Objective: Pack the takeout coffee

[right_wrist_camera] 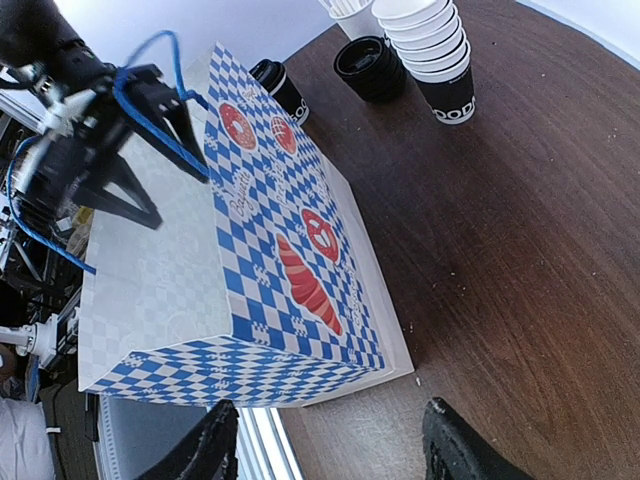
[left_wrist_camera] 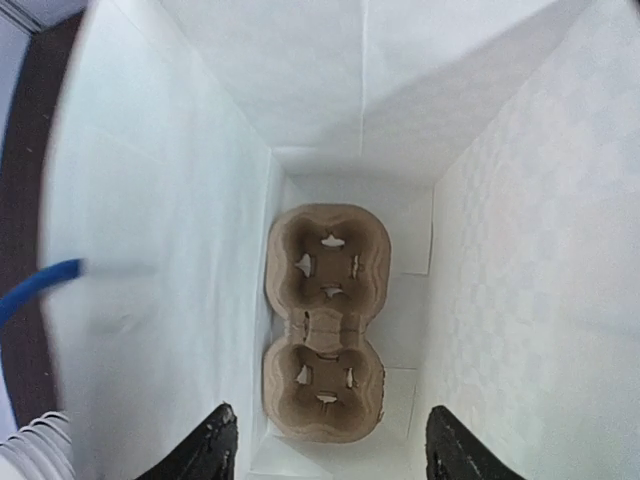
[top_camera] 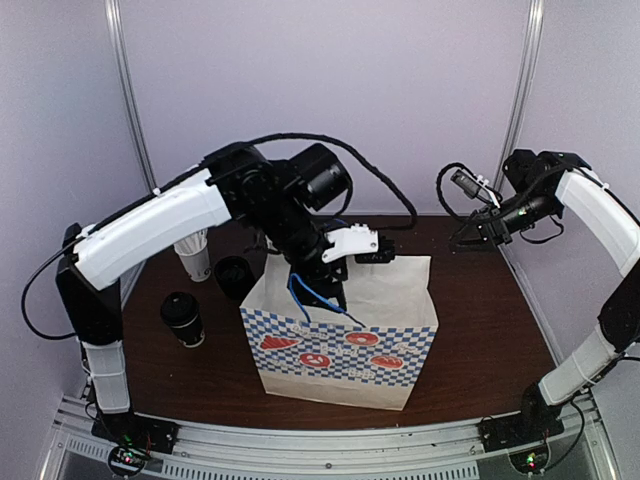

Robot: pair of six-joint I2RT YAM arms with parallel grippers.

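The takeout coffee [top_camera: 182,319], a small cup with a black dome lid, stands on the table left of the paper bag [top_camera: 340,345]. It also shows in the right wrist view [right_wrist_camera: 277,85], behind the bag [right_wrist_camera: 300,260]. My left gripper [top_camera: 320,282] is open and empty, held in the bag's mouth. In the left wrist view [left_wrist_camera: 330,455] it looks down at a brown two-cup carrier [left_wrist_camera: 325,320] lying on the bag's floor with both wells empty. My right gripper [top_camera: 470,238] is open and empty, raised at the back right, well apart from the bag; in its own view [right_wrist_camera: 330,450] its fingers frame the table.
A pile of black lids [top_camera: 234,277] and a white cup [top_camera: 195,255] stand behind the coffee, partly under my left arm. The right wrist view shows the lids [right_wrist_camera: 368,65], a stack of lidless cups [right_wrist_camera: 435,50] and a cup of sticks [right_wrist_camera: 345,8]. White walls enclose the table.
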